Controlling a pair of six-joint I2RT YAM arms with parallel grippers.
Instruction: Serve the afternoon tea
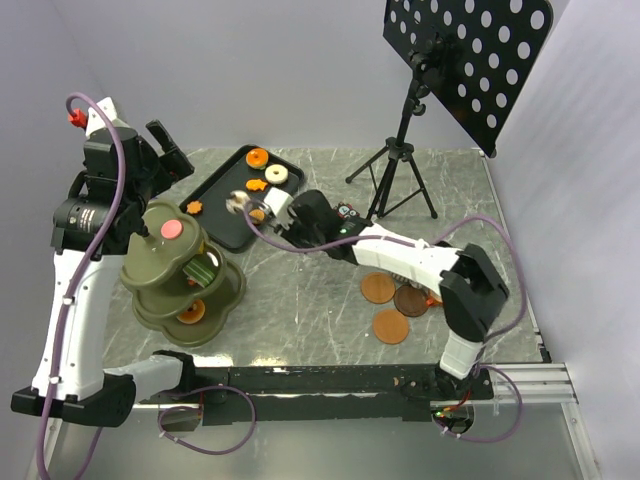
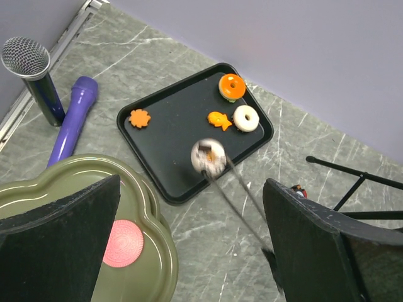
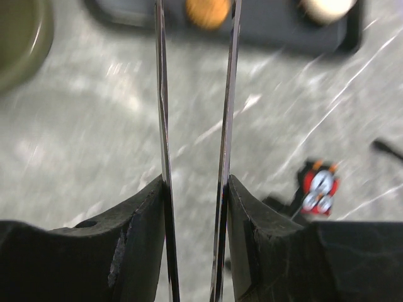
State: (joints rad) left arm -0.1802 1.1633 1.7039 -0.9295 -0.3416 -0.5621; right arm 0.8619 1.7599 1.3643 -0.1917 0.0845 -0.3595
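My right gripper (image 3: 195, 189) is shut on thin metal tongs (image 3: 162, 126), both arms pressed between its pads. The tongs' tips pinch a white-and-brown pastry (image 2: 208, 155) just above the near edge of the black tray (image 2: 170, 126). On the tray lie an orange donut (image 2: 232, 86), a white donut (image 2: 245, 117), an orange fish pastry (image 2: 218, 119) and an orange flower pastry (image 2: 139, 118). A pink cookie (image 2: 123, 243) sits on the top tier of the green tiered stand (image 1: 228, 288). My left gripper (image 2: 192, 189) hangs open above the stand, holding nothing. Three brown-orange saucers (image 1: 378, 288) lie at the right.
A purple microphone (image 2: 72, 126) and a grey-headed one (image 2: 31, 69) lie left of the tray. A tripod music stand (image 1: 405, 140) rises at the back right. A small red-and-white object (image 3: 320, 185) sits near its foot. The stand's lower tiers hold a green pastry (image 1: 203, 270) and an orange one (image 1: 191, 314).
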